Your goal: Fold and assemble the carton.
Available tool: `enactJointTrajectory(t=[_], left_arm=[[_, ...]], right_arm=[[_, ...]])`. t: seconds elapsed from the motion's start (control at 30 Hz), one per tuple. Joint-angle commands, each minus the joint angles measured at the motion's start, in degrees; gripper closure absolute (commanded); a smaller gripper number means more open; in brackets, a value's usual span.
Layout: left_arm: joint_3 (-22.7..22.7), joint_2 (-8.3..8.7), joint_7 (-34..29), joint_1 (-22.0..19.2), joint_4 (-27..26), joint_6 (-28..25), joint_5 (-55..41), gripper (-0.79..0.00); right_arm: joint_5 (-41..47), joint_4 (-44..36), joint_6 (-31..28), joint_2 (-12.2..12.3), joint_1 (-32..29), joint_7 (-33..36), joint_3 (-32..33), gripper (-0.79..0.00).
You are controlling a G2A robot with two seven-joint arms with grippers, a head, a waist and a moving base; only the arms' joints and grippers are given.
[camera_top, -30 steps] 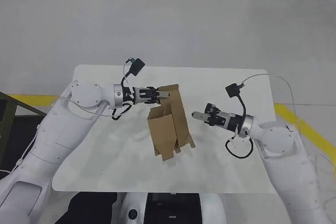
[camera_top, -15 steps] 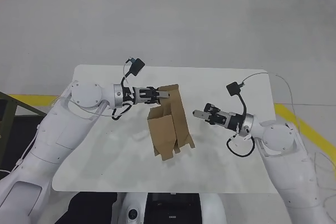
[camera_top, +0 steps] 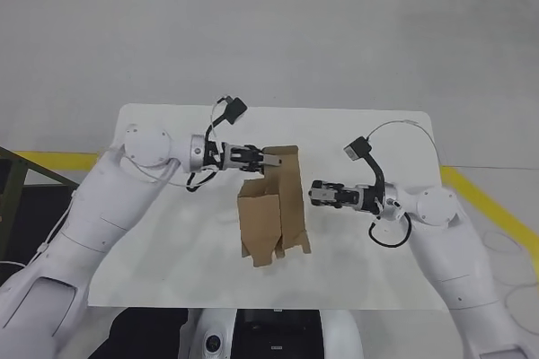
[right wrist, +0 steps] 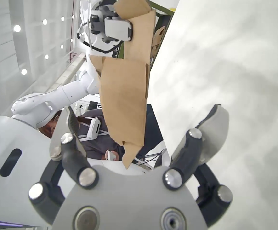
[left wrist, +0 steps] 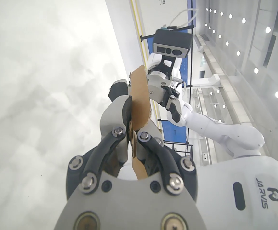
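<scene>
A brown cardboard carton [camera_top: 271, 206], still mostly flat with loose flaps, hangs in the air above the white table [camera_top: 162, 260]. My left gripper [camera_top: 271, 159] is shut on the carton's far upper edge; in the left wrist view the cardboard [left wrist: 139, 101] runs edge-on between its fingers [left wrist: 116, 111]. My right gripper [camera_top: 313, 193] is open, just right of the carton and close to its side panel. The right wrist view shows the carton [right wrist: 125, 89] ahead of the spread fingers [right wrist: 210, 125], with the left gripper [right wrist: 116, 31] clamped on its top.
The white table stretches around the carton, with free surface at the front left and back right. A yellow floor line [camera_top: 485, 202] runs past the table's right edge. Cables loop from both wrists.
The left gripper has carried the carton's top edge rightward. The right gripper has moved left toward the carton's side, staying open.
</scene>
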Motion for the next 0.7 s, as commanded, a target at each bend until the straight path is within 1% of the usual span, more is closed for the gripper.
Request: enactJointTrajectory(t=[0.0,0.13,0.3,0.33,0.43,0.47,0.5,0.57,0.63,0.67], left_arm=[[1.1,-0.62,-1.7,-1.4,2.1,-1.9,-1.7,0.000],[3.1,-1.87,-4.0,-3.6,5.6,-4.9,-4.3,0.000],[5.2,-3.30,-4.7,-5.7,9.2,-6.9,-6.0,0.000],[5.5,-3.54,-4.7,-6.0,9.7,-7.3,-6.1,0.000],[6.2,-4.19,-4.9,-6.7,11.1,-8.5,-6.9,0.000],[6.3,-4.38,-5.1,-6.9,11.4,-8.7,-7.1,0.000],[6.5,-4.57,-5.5,-7.1,11.7,-9.0,-7.6,0.000],[6.8,-4.90,-6.0,-7.5,12.3,-9.4,-7.9,0.000],[7.0,-5.20,-6.2,-7.7,12.8,-9.7,-8.3,0.000],[7.1,-5.34,-6.3,-7.7,13.0,-9.8,-8.4,0.000]], right_arm=[[1.4,0.7,-0.6,0.0,0.5,1.2,-0.3,-0.785],[5.4,1.8,-1.7,-0.1,1.2,3.3,-0.9,-0.785],[7.5,2.6,-2.4,-0.2,1.9,4.2,-2.0,-0.785],[7.6,2.7,-2.4,-0.2,2.0,4.2,-2.3,-0.757],[7.7,2.9,-2.3,-0.3,2.4,4.0,-2.9,-0.594],[7.6,3.1,-2.2,-0.3,2.5,3.9,-3.1,-0.585],[7.6,3.2,-2.0,-0.3,2.7,3.7,-3.2,-0.594],[7.4,3.4,-1.9,-0.3,2.9,3.3,-3.5,-0.557],[7.3,3.5,-1.9,-0.3,3.0,3.1,-3.7,-0.385],[7.3,3.5,-1.9,-0.3,3.1,3.0,-3.8,-0.363]])
